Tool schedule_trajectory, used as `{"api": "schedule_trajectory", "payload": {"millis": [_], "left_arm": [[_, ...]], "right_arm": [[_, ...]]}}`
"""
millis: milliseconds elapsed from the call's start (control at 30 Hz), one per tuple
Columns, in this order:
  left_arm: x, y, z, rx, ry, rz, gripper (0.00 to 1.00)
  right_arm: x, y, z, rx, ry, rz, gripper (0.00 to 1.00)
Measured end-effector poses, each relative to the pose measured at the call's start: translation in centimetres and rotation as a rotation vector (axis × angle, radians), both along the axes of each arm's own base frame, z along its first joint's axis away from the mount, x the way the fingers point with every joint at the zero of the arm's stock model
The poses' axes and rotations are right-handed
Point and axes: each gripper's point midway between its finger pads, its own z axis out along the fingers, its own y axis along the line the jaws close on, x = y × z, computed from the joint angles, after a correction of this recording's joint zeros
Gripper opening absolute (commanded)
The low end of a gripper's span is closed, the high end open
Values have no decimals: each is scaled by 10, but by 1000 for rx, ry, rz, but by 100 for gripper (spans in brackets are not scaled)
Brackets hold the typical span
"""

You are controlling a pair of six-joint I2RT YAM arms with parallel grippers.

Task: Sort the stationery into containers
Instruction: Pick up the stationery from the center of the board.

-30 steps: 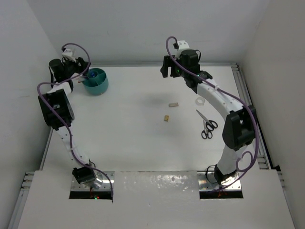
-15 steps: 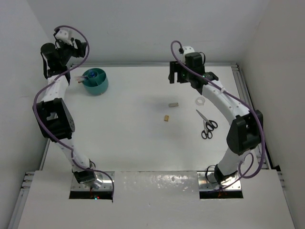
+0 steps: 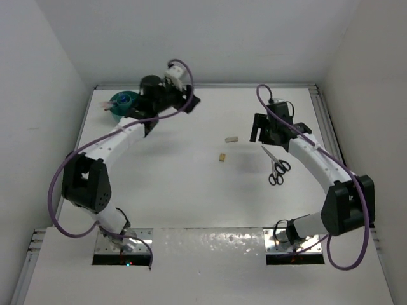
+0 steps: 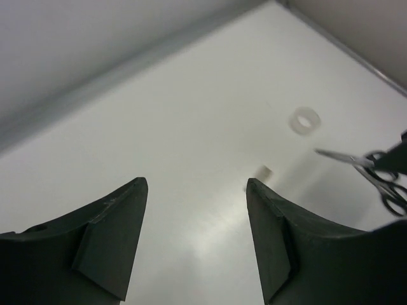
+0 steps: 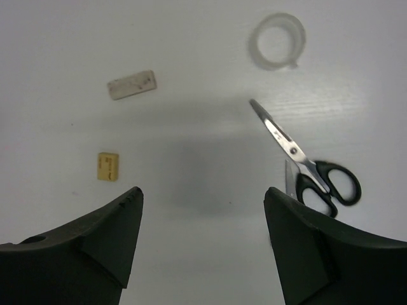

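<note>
- From the top camera, the round teal plastic tub point(image 3: 118, 108) stood at the far left of the white table point(image 3: 178, 190), partly behind the left arm. The left gripper point(image 3: 191, 101) hung to the right of it, pointing toward the middle. The right gripper point(image 3: 259, 130) hovered over the far end of the black-handled steel scissors point(image 3: 277, 168). A small tan eraser block point(image 3: 222, 157) and a pale grey rectangular block point(image 3: 231, 138) lay between the arms, well apart from the tub.
- The left wrist camera showed its fingers point(image 4: 111, 241) spread wide with nothing between them, high over bare table. The translucent white tape roll point(image 4: 305, 120) lay far ahead.
- The right wrist camera showed its fingers point(image 5: 95, 248) likewise apart and empty. The two pairs of scissors lay right of centre, blades closed. To lift one pair well, the wrist probably needed to shift right and turn so the jaws straddled the pivot, then descend squarely until the tips met the table.
</note>
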Motion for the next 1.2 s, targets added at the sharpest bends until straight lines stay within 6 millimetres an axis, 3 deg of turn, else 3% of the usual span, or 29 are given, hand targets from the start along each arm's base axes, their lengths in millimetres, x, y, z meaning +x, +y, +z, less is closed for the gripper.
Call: {"api": "schedule_trajectory", "payload": {"millis": [133, 267, 333, 567, 967, 1200], "left_arm": [[-41, -70, -80, 77, 260, -28, 61], [-64, -113, -144, 180, 444, 5, 63], [-64, -125, -163, 220, 501, 41, 64], [-65, -128, -191, 287, 554, 159, 65], [-101, -140, -241, 373, 625, 163, 58], [-114, -141, -264, 404, 654, 172, 47]], "right_arm": [[-21, -25, -5, 15, 3, -116, 76], [-36, -28, -14, 35, 17, -139, 75], [-45, -27, -21, 45, 28, -139, 75], [-65, -29, -33, 57, 41, -140, 75], [-78, -32, -31, 73, 17, -144, 74], [-86, -33, -31, 80, 7, -141, 74]]}}
